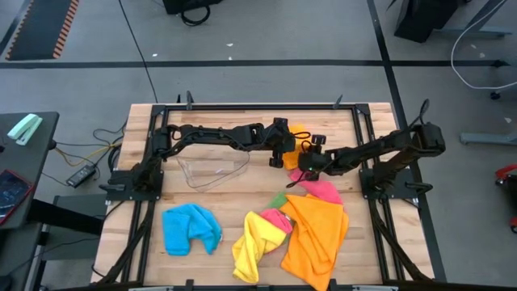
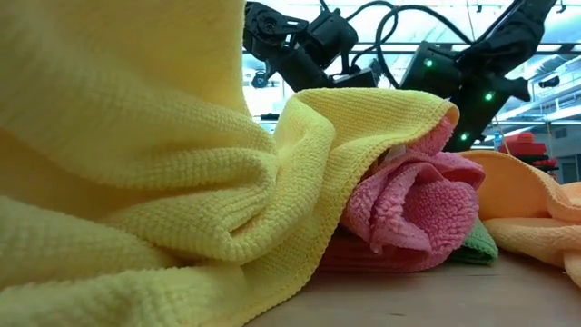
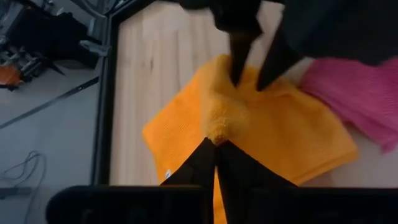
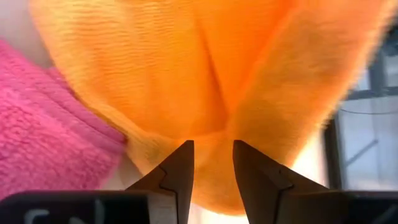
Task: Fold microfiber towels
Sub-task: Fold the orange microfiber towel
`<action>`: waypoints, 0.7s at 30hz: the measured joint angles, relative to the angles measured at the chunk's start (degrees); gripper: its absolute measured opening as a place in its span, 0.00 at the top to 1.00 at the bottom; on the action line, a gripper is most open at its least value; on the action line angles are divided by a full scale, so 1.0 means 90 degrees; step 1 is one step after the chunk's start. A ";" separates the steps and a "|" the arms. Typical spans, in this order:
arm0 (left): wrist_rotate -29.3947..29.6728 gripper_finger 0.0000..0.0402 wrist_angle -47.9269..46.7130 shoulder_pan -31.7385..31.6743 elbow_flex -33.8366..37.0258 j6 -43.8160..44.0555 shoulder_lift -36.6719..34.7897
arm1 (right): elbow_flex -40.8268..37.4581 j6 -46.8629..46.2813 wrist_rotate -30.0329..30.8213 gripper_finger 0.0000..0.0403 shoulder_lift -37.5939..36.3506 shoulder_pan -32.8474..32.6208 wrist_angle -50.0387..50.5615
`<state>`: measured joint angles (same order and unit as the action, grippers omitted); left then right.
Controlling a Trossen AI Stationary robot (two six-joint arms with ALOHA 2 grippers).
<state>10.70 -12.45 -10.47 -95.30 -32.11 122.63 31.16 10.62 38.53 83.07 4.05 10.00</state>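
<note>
A small orange towel lies on the wooden table at the far middle, between my two grippers. My left gripper comes from the left and is shut on it. My right gripper comes from the right, its fingers part open near the same towel. A pink towel lies just beside it. Nearer the front lie a large orange towel, a yellow towel, a blue towel and a green towel's corner. My left gripper pinches a raised ridge of the orange towel between its two fingers, slanting down from the table's left. The ridge is a fold drawn up from the cloth; the rest of the towel lies flat on the table. My right gripper holds nothing yet; the orange towel is just beyond its two fingers, which stand a little apart. It slants down from the table's right. The towel rises beyond the fingers; its far part rests on the table.
A clear plastic tub stands under the left arm, left of the grippers. In the low view the yellow towel and a pink towel fill the foreground. A black frame borders the table.
</note>
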 joint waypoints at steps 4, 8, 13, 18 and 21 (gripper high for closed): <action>-0.0090 0.98 0.0000 0.0006 -0.0001 0.0003 0.0000 | 0.0000 -0.0353 0.0192 0.70 -0.0225 -0.0023 0.0255; -0.0091 0.95 0.0076 -0.0091 0.0001 0.0002 0.0000 | 0.0000 -0.0762 -0.0352 0.70 -0.0248 0.0014 -0.0021; -0.0041 0.94 0.0282 -0.0310 0.0009 0.0087 0.0108 | 0.0000 -0.1160 -0.0745 0.70 0.0094 0.0310 -0.0306; -0.0044 0.98 0.0337 -0.0399 0.0006 0.0125 0.0175 | 0.0000 -0.1140 -0.0769 0.70 0.0477 0.0706 -0.0705; -0.0044 0.96 0.0308 -0.0399 0.0006 0.0112 0.0175 | -0.0002 -0.1135 -0.0771 0.70 0.0609 0.0939 -0.0912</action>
<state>10.31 -9.67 -14.06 -95.24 -31.10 124.20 31.14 0.41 31.59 88.55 12.50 1.80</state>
